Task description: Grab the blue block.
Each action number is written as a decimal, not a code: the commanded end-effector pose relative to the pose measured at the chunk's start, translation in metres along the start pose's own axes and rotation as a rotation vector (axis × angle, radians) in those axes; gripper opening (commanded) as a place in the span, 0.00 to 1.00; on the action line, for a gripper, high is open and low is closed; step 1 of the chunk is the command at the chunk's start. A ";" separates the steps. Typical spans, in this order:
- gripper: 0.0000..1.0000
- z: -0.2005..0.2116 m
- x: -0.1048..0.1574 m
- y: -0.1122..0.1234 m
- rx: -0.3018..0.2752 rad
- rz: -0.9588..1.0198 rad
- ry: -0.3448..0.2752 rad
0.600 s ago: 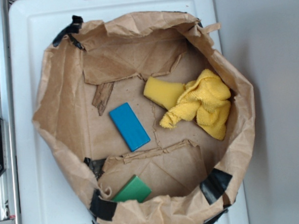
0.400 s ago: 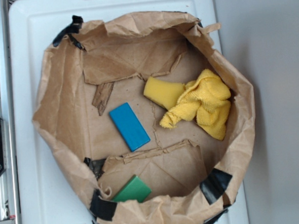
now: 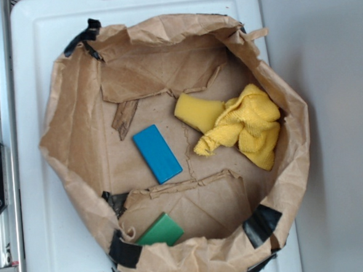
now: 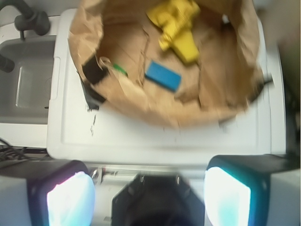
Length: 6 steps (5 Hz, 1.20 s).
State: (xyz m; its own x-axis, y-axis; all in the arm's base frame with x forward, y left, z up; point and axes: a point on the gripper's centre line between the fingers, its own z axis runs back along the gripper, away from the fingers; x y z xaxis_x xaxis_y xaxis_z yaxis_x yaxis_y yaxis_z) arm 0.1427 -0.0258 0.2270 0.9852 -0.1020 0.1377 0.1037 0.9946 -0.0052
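Blue block (image 3: 157,153) (image 4: 162,75) is seen flat on the paper-bag floor (image 3: 166,81), left of the yellow cloth (image 3: 246,129). Pincer (image 4: 149,193), held apart, should be lowered squarely across its narrow sides, the crumpled walls being avoided.

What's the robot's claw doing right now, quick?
Claw: open, holding nothing, off to the side of the paper bag, away from the blue block.

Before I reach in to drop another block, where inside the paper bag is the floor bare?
Bare floor lies left of the blue block, toward the bag's left wall, and in the lower middle between the green block and the black tape. The upper right is crowded: yellow sponge and yellow cloth touch there.
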 end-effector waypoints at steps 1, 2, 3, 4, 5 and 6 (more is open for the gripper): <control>1.00 0.008 0.004 -0.001 0.002 -0.018 -0.038; 1.00 0.008 0.004 -0.001 0.002 -0.018 -0.038; 1.00 -0.010 0.032 0.015 -0.060 -0.089 -0.064; 1.00 -0.015 0.050 0.027 -0.090 -0.210 -0.123; 1.00 -0.032 0.051 0.035 -0.143 -0.395 -0.145; 1.00 -0.069 0.060 0.047 -0.164 -0.456 -0.081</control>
State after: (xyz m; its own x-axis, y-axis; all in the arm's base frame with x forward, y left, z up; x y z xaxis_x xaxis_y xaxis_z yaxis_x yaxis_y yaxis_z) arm 0.2143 0.0108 0.1555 0.8202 -0.5326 0.2089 0.5607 0.8210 -0.1079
